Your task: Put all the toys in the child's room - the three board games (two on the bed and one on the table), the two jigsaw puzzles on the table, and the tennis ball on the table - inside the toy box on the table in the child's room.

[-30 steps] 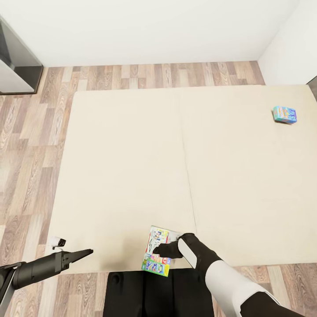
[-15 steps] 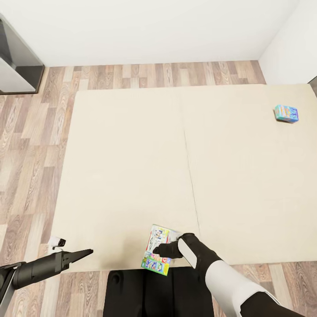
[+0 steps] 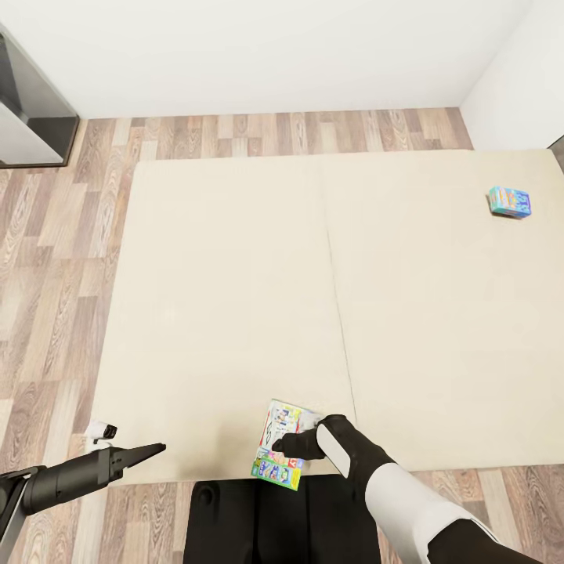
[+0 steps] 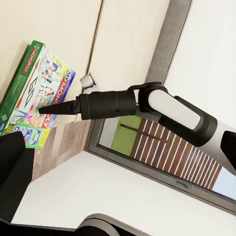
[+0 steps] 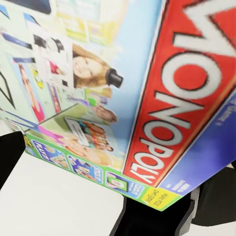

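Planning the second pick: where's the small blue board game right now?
Head view: the small blue board game lies on the bed, at its far right corner, well away from the right gripper.

I count two board games: a white-and-green one (image 3: 279, 445) in my right gripper and a smaller blue one (image 3: 510, 201) on the bed, its print seemingly too small to read.

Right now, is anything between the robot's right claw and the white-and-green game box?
Nothing visible: the right gripper is already at the white-and-green board game box, which it holds above the beige bed's near edge.
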`<state>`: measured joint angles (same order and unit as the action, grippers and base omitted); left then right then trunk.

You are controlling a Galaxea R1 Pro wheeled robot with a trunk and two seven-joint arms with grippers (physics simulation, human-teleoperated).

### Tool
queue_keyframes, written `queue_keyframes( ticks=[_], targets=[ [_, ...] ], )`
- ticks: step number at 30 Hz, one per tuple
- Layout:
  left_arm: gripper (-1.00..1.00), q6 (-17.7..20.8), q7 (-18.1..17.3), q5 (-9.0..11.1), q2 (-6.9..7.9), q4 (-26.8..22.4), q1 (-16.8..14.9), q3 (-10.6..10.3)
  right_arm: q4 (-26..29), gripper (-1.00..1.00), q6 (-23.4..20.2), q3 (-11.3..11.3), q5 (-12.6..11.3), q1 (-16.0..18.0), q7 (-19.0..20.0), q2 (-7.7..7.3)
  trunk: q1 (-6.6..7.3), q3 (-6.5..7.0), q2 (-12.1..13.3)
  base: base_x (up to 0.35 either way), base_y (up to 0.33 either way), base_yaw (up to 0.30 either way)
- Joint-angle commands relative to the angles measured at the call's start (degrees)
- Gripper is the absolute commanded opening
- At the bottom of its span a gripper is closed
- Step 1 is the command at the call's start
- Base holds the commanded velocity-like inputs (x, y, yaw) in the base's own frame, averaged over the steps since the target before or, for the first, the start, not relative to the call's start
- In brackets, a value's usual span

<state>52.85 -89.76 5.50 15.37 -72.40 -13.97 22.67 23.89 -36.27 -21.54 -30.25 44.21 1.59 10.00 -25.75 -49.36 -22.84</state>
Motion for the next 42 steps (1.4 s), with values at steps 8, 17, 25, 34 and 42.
queue_keyframes(
  ticks=[8,17,25,34,42],
  targets=[
    [1.00,0.62,-0.24,-0.05,0.01,-0.02,0.00,0.01,0.02,1.00,-0.20,0.02,0.36,0.02,0.10,0.00,-0.03,-0.06,-0.09,0.000,0.000,0.000],
    [1.00,0.62,-0.24,-0.05,0.01,-0.02,0.00,0.01,0.06,1.00,-0.20,0.17,0.29,0.01,0.01,0.00,-0.03,-0.06,-0.09,0.000,0.000,0.000],
    [1.00,0.66,-0.24,-0.05,0.01,-0.02,0.00,0.01,0.64,1.00,-0.20,0.10,0.22,0.03,0.27,0.00,-0.03,-0.06,-0.09,0.000,0.000,0.000],
    [1.00,0.63,-0.24,-0.05,0.01,-0.02,0.00,0.01,2.42,1.00,-0.45,0.09,0.19,0.00,0.33,0.00,-0.03,-0.06,-0.09,0.000,0.000,0.000],
    [1.00,0.67,-0.24,0.03,0.10,-0.02,0.00,0.01,2.48,1.00,-0.47,0.09,0.19,0.00,0.34,0.00,-0.03,-0.06,-0.09,0.000,0.000,0.000]
  ],
)
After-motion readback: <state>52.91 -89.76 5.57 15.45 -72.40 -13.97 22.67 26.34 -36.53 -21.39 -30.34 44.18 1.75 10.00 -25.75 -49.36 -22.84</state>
